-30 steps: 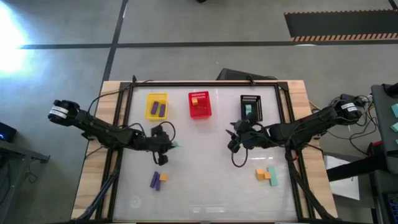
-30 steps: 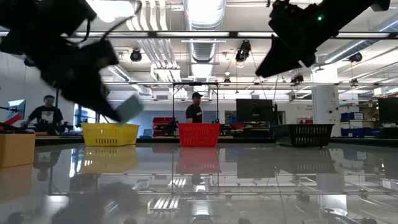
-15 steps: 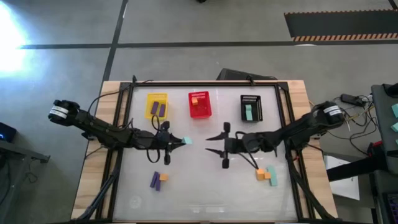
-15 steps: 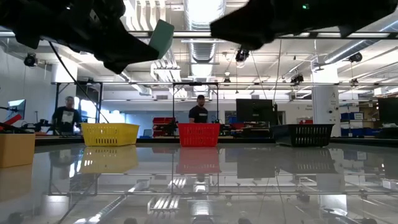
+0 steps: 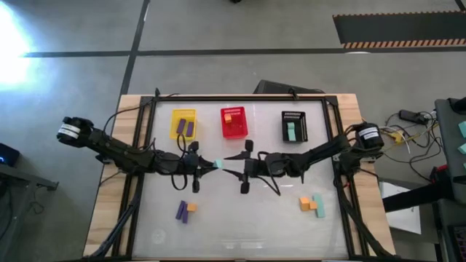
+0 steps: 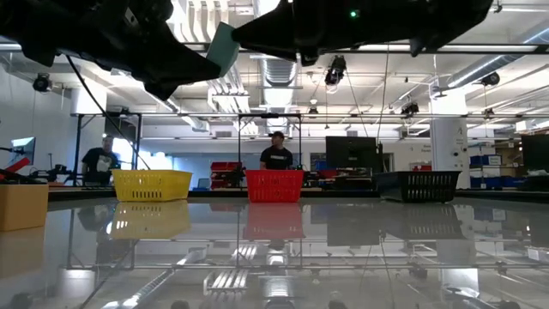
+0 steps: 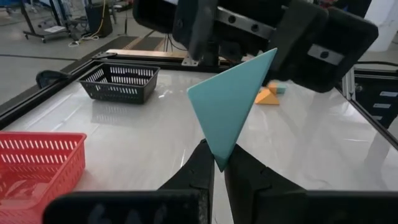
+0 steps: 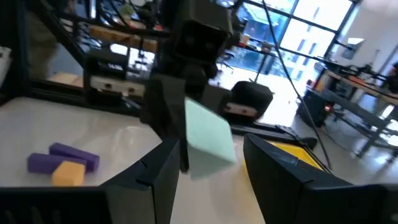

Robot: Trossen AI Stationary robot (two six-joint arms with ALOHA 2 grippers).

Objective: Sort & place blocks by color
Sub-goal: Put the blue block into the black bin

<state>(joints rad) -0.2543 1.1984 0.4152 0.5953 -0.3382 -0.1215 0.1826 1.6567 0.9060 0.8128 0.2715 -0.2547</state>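
My left gripper point(image 5: 208, 165) is shut on a teal block point(image 5: 217, 164), held high above the table's middle; the low view shows the block point(image 6: 225, 47) in the air. My right gripper point(image 5: 227, 165) is open and points toward the table's left. Its fingers point(image 8: 163, 171) stand on either side of the teal block point(image 8: 209, 142); I see no touch. Two purple blocks and an orange block point(image 5: 183, 209) lie near left; an orange and teal blocks point(image 5: 312, 204) lie near right. My left gripper pinches the teal block by one lower corner point(image 7: 220, 160) between its two fingertips point(image 7: 200, 163). The fingers come level from the table's left. The block is lifted clear of the table and stands tilted on its corner beyond the fingertips.
Along the far side stand a yellow basket point(image 5: 175, 116) with purple blocks, a red basket point(image 5: 240, 131) with an orange block, and a black basket point(image 5: 300, 116) with a teal block. The glossy table top point(image 5: 240, 218) has wooden side strips. People stand in the room behind.
My left gripper has risen with the teal block and moved a little toward the table's right, then held still. My right gripper has reached toward the table's left, up to the block, until its open fingers flank it.
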